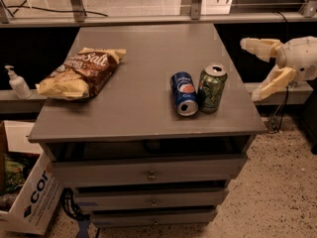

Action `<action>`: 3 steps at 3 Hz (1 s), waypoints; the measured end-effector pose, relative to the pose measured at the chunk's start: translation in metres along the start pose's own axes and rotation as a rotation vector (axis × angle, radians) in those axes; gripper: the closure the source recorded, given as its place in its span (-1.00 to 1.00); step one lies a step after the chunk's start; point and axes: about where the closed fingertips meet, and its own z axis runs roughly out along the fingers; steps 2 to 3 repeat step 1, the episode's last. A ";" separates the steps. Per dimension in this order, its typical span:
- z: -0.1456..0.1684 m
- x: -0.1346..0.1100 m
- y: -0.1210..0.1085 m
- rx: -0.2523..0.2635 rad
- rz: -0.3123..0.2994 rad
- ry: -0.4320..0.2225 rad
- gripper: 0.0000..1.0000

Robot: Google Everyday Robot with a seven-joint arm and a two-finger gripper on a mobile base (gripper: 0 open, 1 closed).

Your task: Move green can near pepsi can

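The green can point(212, 89) stands upright on the grey cabinet top point(143, 98), near its right edge. The pepsi can point(184, 93) lies on its side right beside it on the left, its silver end facing the front; the two look to be touching. My gripper point(253, 69) is off the cabinet's right edge, to the right of the green can and apart from it. Its two pale fingers point(271, 83) are spread open and hold nothing.
A brown and yellow chip bag point(79, 72) lies on the left part of the cabinet top. A pump bottle point(18, 82) stands on a ledge to the left. A cardboard box point(27, 192) sits on the floor at lower left. Drawers run below the top.
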 end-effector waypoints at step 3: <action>0.000 0.000 0.000 0.000 0.000 0.000 -1.00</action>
